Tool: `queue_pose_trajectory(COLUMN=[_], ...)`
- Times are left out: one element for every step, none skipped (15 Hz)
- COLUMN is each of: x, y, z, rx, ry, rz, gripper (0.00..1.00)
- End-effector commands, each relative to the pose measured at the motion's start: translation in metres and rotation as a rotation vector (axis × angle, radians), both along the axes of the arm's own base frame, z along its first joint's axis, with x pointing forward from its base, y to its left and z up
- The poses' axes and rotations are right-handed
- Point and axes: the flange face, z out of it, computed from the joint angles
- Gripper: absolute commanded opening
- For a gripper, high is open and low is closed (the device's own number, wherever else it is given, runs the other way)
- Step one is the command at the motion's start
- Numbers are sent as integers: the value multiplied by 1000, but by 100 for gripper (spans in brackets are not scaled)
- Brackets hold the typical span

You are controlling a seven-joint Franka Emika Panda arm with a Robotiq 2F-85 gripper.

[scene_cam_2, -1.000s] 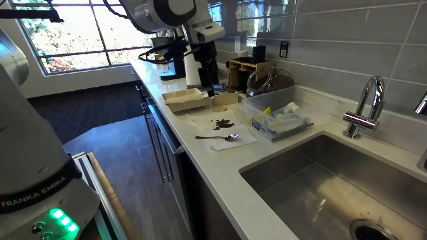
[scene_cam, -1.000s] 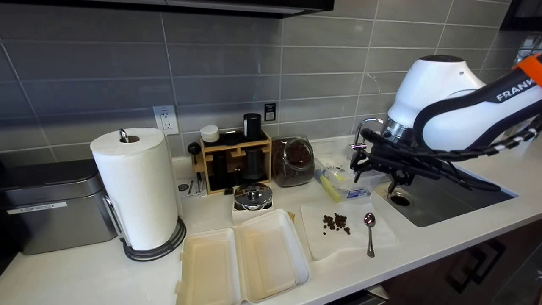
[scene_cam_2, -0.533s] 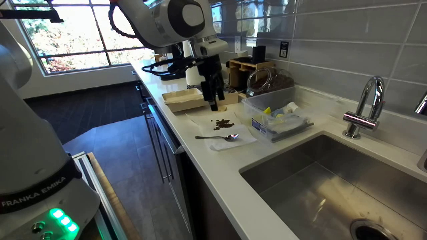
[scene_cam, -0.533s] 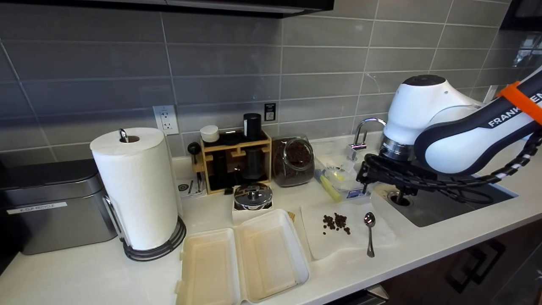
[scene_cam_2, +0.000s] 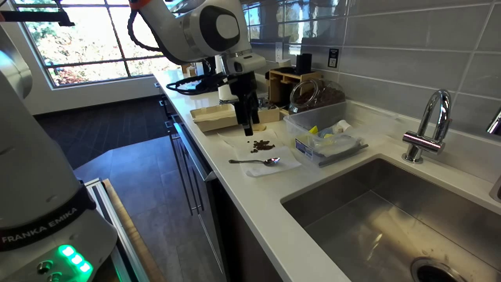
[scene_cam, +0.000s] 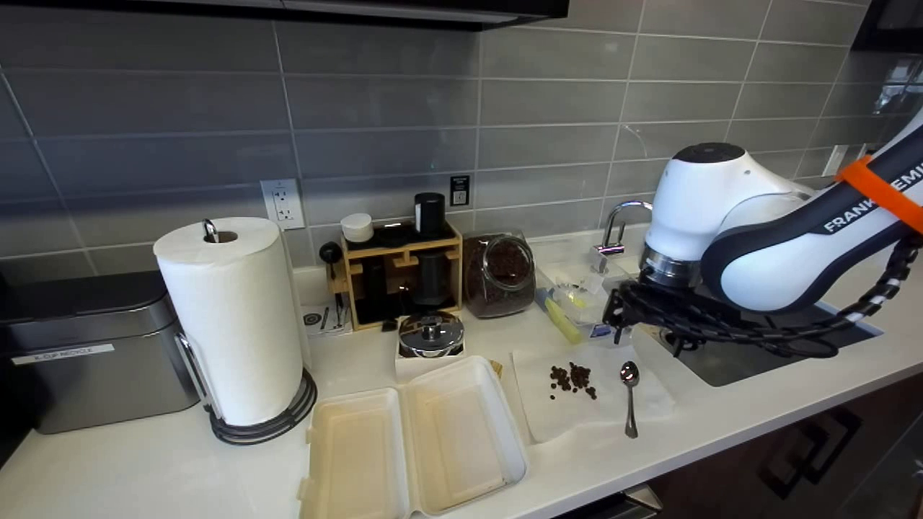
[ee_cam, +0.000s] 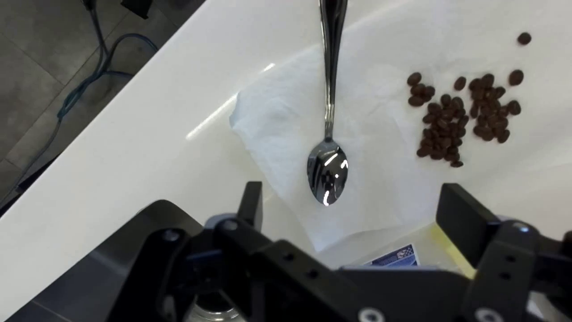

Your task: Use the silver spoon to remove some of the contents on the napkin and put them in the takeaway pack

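White counter edge [ee_cam: 109, 117] runs near white paper napkin [ee_cam: 277, 129]; silver metal spoon [ee_cam: 329, 107] mostly on it, below wide-spread black gripper [ee_cam: 356, 206].

Free room above spoon [ee_cam: 330, 105]; plastic bin [scene_cam_2: 300, 135] between napkin [ee_cam: 380, 156] and wall [scene_cam_2: 403, 53].

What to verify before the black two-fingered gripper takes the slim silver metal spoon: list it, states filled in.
1. Gripper open: ok, jaws apart, holding nothing.
2. Spoon free: ok, bowl on the white paper napkin, nothing on it.
3. Dark brown beans clear of the spoon: ok, apart from it on the napkin.
4. Cream-white foam clamshell box open: ok, both halves unfolded.
5. Gripper at the spoon: not ok, hanging above and apart.
6. Gripper clearance from the clear plastic bin: cannot tell; they overlap in the wrist view.
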Motion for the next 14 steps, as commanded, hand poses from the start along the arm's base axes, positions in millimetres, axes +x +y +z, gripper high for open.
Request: queue_pose_trajectory(x=[3,4,4,5,5,6,7,7,7,8,7,7,6,5], y=[9,10,12,12,12,11,10,9,7,6,4,2,2,0], z=[-29,-35,-42,-48,-53,-58,-63,-67,-71,-74,-77,-80,-82,-84], rx=[0,10,15,24,28,33,43,48,54,58,61,61,65,67], ry=[18,18,21,18,14,13,11,8,7,5,2,2,-1,-3], rz=[26,33,37,38,38,40,32,31,27,23,19,14,12,8], gripper=[100,100,100,100,100,100,100,91,88,75,71,70,63,61])
